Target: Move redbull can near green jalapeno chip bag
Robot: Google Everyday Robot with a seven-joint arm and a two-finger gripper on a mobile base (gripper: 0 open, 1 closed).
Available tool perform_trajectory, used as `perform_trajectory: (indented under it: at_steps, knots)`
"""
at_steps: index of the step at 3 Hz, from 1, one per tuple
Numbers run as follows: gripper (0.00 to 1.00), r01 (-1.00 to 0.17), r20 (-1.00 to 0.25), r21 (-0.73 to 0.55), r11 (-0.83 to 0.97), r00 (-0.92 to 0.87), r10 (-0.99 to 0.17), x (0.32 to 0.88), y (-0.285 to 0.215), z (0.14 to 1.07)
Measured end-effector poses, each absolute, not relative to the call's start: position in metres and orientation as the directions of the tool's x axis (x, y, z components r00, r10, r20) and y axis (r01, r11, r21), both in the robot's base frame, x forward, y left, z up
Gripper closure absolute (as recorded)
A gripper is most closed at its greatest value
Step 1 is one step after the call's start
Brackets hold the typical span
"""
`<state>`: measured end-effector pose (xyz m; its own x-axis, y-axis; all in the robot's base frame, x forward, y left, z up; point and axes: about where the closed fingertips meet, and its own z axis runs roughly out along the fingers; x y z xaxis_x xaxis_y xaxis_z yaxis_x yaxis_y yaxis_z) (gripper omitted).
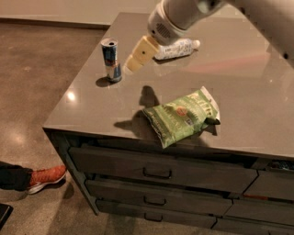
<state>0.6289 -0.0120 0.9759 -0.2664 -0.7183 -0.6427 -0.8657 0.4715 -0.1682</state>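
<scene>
Standing upright at the far left of the countertop (243, 87), the redbull can (110, 59) is just left of the gripper (132, 64), untouched. The gripper is spread wide open. The green jalapeno chip bag (181, 117) lies nearer, rightward, well apart.

We note a grey countertop (257, 92) over dark drawers (110, 163) with bar handles (156, 173). Polished brown concrete floor (36, 69), light glints on both. Pale wall (69, 9) behind; orange shoe (46, 177) low left. The gripper (141, 54) hangs over the counter's far-left part.
</scene>
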Motion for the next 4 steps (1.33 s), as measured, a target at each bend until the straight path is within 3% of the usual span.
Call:
perform_trajectory:
  at_steps: [4]
  knots:
    - [0.00,-0.857,-0.659,-0.099,0.506,-0.325,-0.679,0.719,0.071,0.940]
